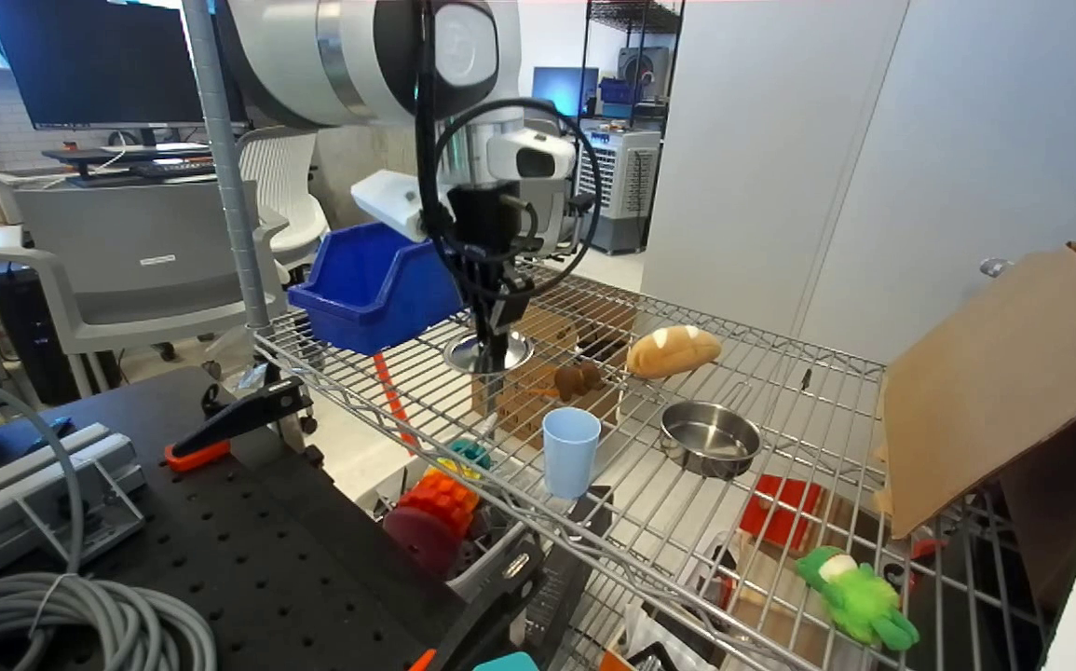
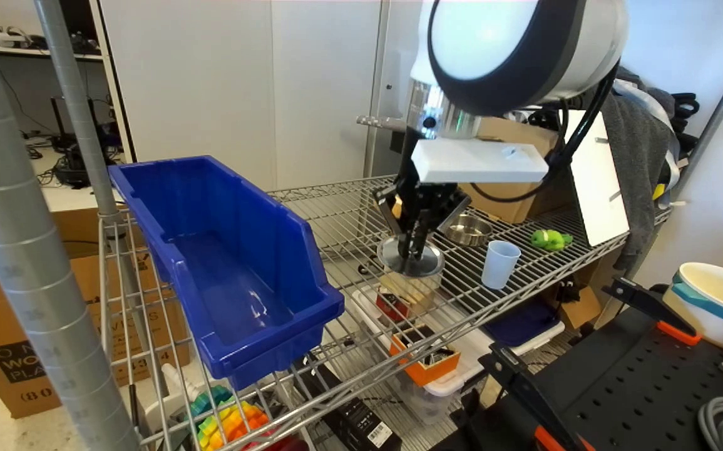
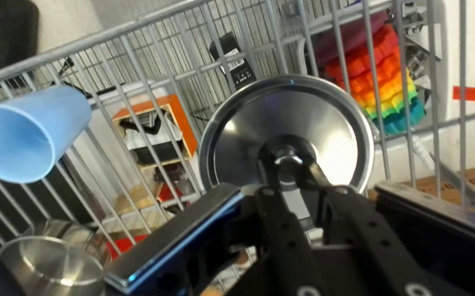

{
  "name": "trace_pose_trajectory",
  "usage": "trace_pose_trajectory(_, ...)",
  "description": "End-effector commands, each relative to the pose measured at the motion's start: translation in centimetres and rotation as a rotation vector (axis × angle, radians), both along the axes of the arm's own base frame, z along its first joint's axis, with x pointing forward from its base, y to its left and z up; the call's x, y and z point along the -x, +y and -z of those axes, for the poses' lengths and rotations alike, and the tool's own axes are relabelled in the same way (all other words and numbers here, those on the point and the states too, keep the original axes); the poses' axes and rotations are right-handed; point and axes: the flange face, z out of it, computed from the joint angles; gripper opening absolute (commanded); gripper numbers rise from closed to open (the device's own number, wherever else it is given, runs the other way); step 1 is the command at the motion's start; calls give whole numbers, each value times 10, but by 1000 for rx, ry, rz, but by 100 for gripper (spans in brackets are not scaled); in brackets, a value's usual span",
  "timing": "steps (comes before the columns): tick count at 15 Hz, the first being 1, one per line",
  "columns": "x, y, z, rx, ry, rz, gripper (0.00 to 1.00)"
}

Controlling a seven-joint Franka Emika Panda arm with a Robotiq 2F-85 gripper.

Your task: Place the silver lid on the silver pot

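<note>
Over the wire rack (image 3: pixel 85 44) | silver lid (image 3: pixel 286 111): round, shiny, bright-rimmed | tool (image 3: pixel 287 154): pinching its central knob (image 3: pixel 288 161)

In an exterior view, the cup (image 1: pixel 570 457) stands on the shelf (image 1: pixel 766 336), lid (image 1: pixel 518 350) left, pot (image 1: pixel 710 464) right.

- lid (image 3: pixel 280 111): its edge at 6 o'clock hidden behind the tool (image 2: pixel 412 252) in the wrist view
- knob (image 3: pixel 288 159): hidden by the tool in both exterior views
- pot (image 3: pixel 52 263): cut by the lower edge at 8 o'clock in the wrist view
- bread (image 2: pixel 397 205): mostly hidden behind the tool in an exterior view
- label (image 3: pixel 235 59): too small to read, 12 o'clock, wrist view
</note>
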Motion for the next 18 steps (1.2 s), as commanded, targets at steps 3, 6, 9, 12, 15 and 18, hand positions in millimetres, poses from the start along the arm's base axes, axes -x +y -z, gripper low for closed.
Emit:
trace_pose_trajectory(3,-28,-58,-66,-35,-63,100,5)
trace_pose_trajectory(6,-50,-100,-62,-33,-40,194,5)
trace_pose_trajectory(9,-68,-132,-50,-40,-7,275,5)
trace_pose_trajectory(12,-85,-152,-36,-42,14,333,5)
trace_pose_trajectory(15,-97,-166,-21,-32,30,364,5)
trace_pose_trajectory(18,-103,-178,-10,-24,22,387,5)
